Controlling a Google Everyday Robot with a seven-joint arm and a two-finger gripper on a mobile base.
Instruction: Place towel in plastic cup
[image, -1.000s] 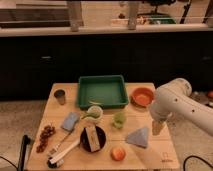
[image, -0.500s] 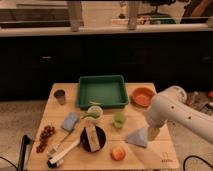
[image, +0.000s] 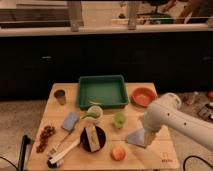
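The towel (image: 134, 138) is a pale blue-grey cloth, lying in a triangle on the wooden table (image: 165, 155) at the front right. The plastic cup (image: 119, 119) is small and light green, and stands upright just left of and behind the towel. My gripper (image: 145, 136) is at the end of the white arm (image: 172, 117), which reaches in from the right. It is above the towel's right edge and hides part of the cloth.
A green tray (image: 102, 91) stands at the back, with an orange bowl (image: 143, 96) to its right and a metal cup (image: 60, 96) to its left. A white mug (image: 93, 113), blue sponge (image: 70, 121), grapes (image: 45, 137), black bowl (image: 93, 140), white brush (image: 62, 151) and orange fruit (image: 118, 153) fill the left and front.
The white arm has swung left and lowered, bringing my gripper from just right of the towel to above its right edge. The towel has hardly moved.
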